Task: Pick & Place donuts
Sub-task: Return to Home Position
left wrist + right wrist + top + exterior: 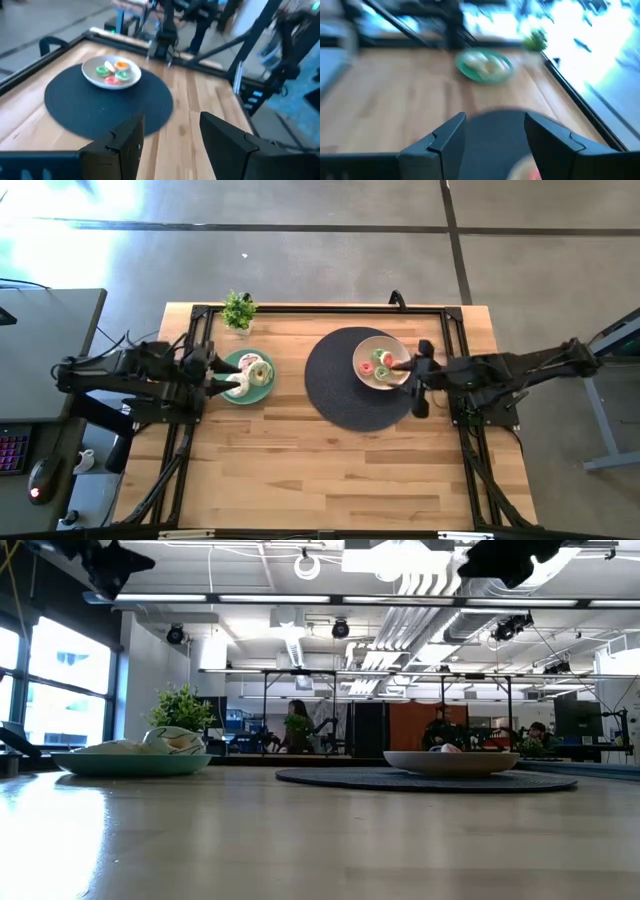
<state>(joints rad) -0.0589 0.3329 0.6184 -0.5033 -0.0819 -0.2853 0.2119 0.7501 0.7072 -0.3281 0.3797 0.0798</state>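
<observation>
Several small donuts point(381, 364), pink, green and orange, lie in a beige plate point(366, 350) on a round dark mat point(340, 395); the left wrist view shows these donuts point(112, 71) too. More donuts point(250, 375), white and yellowish, lie in a teal plate point(232, 393). My left gripper point(216, 374) hovers at the teal plate's left rim, open and empty point(172, 135). My right gripper point(418, 376) hangs at the beige plate's right rim, open and empty point(495, 132). In the low view both grippers show at the picture's top edge.
A small potted plant point(238, 311) stands at the table's far edge, behind the teal plate. A black frame point(300, 309) runs around the work area. Bare wood point(320, 470) stretches across the table's near half.
</observation>
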